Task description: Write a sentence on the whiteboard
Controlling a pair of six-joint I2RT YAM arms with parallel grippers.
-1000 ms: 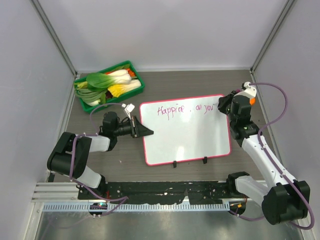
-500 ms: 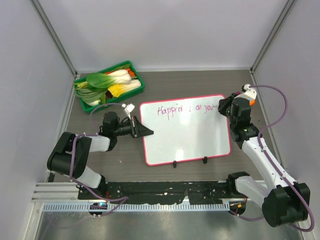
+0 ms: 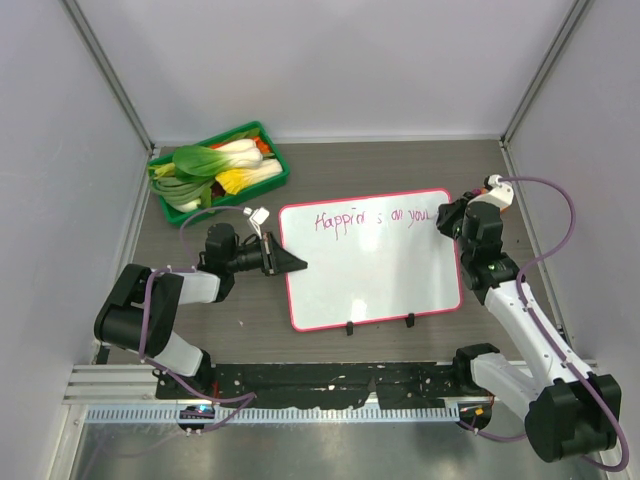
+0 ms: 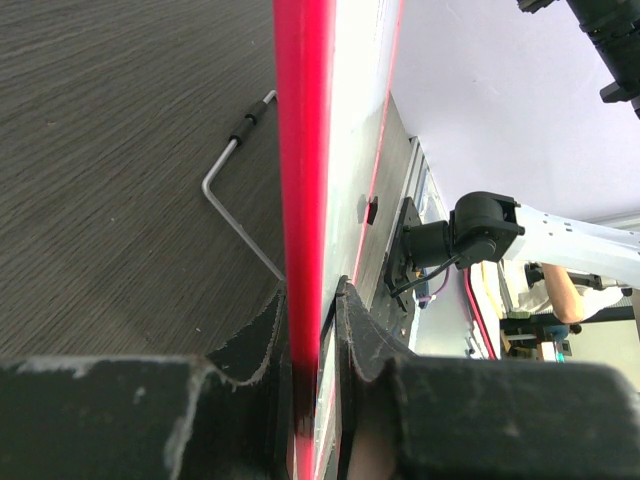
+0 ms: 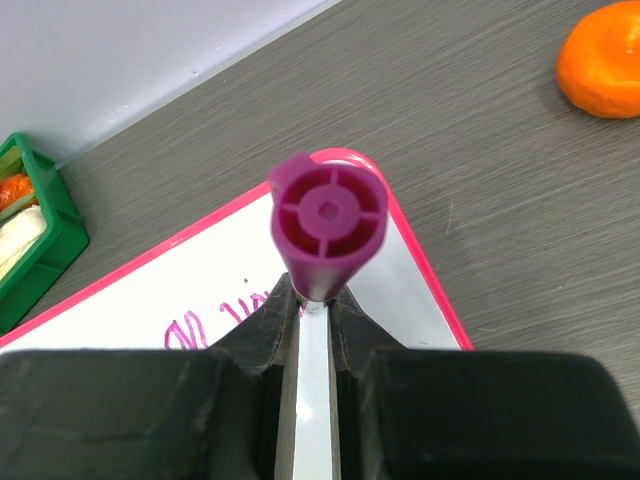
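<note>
Light, stiff and glossy, the whiteboard [image 3: 375,275] rests on the desk [image 3: 250,320], likely to slide. The left end effector [image 3: 298,264] pinches its pink frame edge, and the right end effector [image 3: 452,214] clamps a purple marker [image 5: 327,222] near the sentence [image 3: 370,217].

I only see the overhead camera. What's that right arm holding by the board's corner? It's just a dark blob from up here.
Observer: A purple marker, pinched in the right gripper, its butt end facing that wrist camera.
Operator: And the left arm, just resting there?
Observer: No. The left gripper clamps the whiteboard by its red frame edge.
Operator: Anything else I'm missing?
Observer: An orange fruit lies on the table beyond the board's corner, mostly hidden by the right arm from above.
</note>
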